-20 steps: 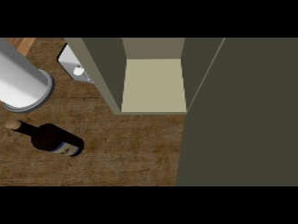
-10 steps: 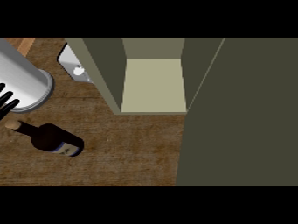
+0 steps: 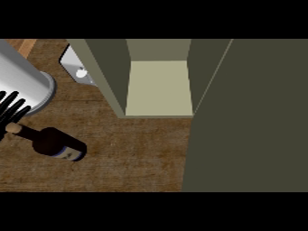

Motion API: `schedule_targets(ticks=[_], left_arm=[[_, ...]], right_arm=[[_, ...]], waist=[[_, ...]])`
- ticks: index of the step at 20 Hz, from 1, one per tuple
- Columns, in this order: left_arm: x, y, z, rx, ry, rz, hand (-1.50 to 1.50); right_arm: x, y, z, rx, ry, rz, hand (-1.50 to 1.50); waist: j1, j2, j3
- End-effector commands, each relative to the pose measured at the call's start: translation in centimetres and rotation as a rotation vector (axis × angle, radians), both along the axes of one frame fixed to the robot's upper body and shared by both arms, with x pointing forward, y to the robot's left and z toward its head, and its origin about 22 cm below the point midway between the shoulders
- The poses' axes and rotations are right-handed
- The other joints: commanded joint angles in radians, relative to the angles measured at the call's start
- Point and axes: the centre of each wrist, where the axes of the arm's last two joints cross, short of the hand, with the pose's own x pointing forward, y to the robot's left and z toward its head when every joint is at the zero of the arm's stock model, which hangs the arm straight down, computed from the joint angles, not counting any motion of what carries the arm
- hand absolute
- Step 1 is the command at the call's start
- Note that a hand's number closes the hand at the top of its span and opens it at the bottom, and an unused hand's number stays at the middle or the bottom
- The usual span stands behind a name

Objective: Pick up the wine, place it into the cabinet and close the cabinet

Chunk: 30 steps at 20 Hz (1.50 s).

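Cut off at the left edge: one robot hand, black, fingers straight and spread, holding nothing, tips just above the cork end of the wine. Hard to tell left from right for that hand, and whether fingers touch the bottle's neck. No second hand in view. One wine bottle, dark, standing upright on the brown worktop, neck up, pale label toward the lower right. One grey cylinder at upper left, cropped by the edge. One cabinet, open, pale floor inside showing, well apart from the bottle. One cabinet door filling the right side, swung wide. One small white fitting partly hidden behind the cabinet's left wall.
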Motion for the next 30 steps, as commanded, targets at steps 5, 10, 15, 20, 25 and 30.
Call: schedule_targets(ticks=[5,10,15,20,25,30], left_arm=[[1.6,0.7,-2.3,0.009,0.015,-0.036,-1.5],[0.4,0.0,-4.0,-0.01,0.024,-0.063,-1.5],[0.8,-2.0,-5.2,-0.003,0.017,-0.05,-1.5],[0.6,-1.6,-7.3,-0.002,0.021,-0.045,-1.5],[0.9,-1.6,-7.8,0.008,0.024,-0.052,-1.5],[2.0,-4.4,-9.6,-0.003,0.047,-0.07,-1.5]], right_arm=[[-2.0,0.2,0.9,0.042,-0.056,0.018,-1.5],[-2.4,-0.4,1.7,0.021,-0.061,0.016,-1.5],[-3.7,-0.1,0.9,0.045,-0.051,0.03,-1.5],[-3.3,-1.4,2.0,0.027,-0.046,0.033,-1.5],[-3.3,0.0,2.1,0.036,-0.039,0.033,-1.5],[-3.5,-0.1,1.7,0.034,-0.058,0.043,-1.5]], waist=[[-0.003,0.001,0.0],[0.003,0.0,0.0],[0.001,-0.002,0.0],[-0.002,0.001,0.0],[-0.001,0.0,-0.001],[-0.008,0.0,0.0]])
